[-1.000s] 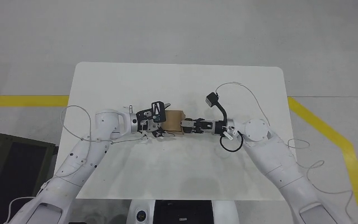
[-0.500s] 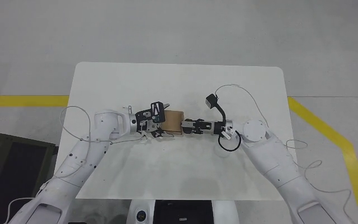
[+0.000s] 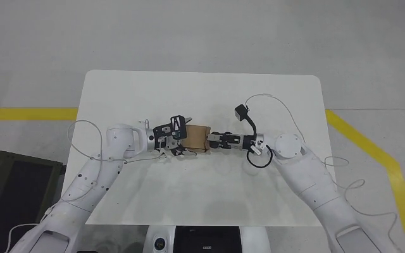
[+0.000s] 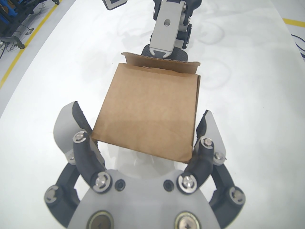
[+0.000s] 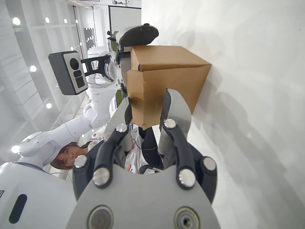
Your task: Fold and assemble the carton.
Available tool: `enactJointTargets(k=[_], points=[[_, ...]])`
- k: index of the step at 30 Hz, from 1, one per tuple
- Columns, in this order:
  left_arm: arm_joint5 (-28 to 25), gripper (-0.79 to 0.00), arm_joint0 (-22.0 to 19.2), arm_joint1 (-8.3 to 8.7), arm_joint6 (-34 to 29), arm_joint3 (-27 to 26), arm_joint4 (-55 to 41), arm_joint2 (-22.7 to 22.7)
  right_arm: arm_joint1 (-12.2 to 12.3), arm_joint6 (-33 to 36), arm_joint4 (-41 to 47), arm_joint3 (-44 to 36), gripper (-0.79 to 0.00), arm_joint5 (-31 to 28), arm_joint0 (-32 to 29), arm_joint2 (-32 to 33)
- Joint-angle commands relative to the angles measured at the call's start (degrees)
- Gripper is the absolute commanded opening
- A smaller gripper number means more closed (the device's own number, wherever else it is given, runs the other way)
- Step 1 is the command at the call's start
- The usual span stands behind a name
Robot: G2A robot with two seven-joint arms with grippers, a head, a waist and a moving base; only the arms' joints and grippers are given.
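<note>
The white tabletop is occupied near its middle by the brown cardboard carton, which is set down between the two arms and is found where it was a second ago. The left claw is open around the carton's near end, a finger beside each side wall, and no shift is seen in it. The right claw has been drawn back slightly at the opposite end, its jaws kept partly apart, one at the top edge and the other against the end face. The raised end flap is judged still to be pushed closed; the body is taken as already formed, and the flap is not yet seated flat. Beyond the tabletop a yellow floor line is seen. A thin cable is looped by the right arm, well apart from the carton, while the left arm's wrist camera is carried just above the carton, where a folding stroke could be crowded
</note>
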Motion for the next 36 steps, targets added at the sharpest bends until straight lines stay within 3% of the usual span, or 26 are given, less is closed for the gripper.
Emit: enactJointTargets(k=[1, 10, 36], points=[[0.0, 0.000, 0.0, 0.02, 0.0, 0.0, 0.0, 0.0, 0.0, 0.0, -0.8, 0.0, -0.551, 0.3, 0.2, 0.0], [0.0, 0.000, 0.2, 0.10, 0.0, -0.2, 0.0, 0.0, 0.2, -1.0, -3.9, -0.8, -0.597, 1.6, 0.3, 0.8], [0.3, 0.000, 0.5, 0.25, 0.3, -0.9, 0.1, 0.1, 0.3, -1.3, -10.1, -6.0, -0.625, 6.1, 0.5, 0.9]])
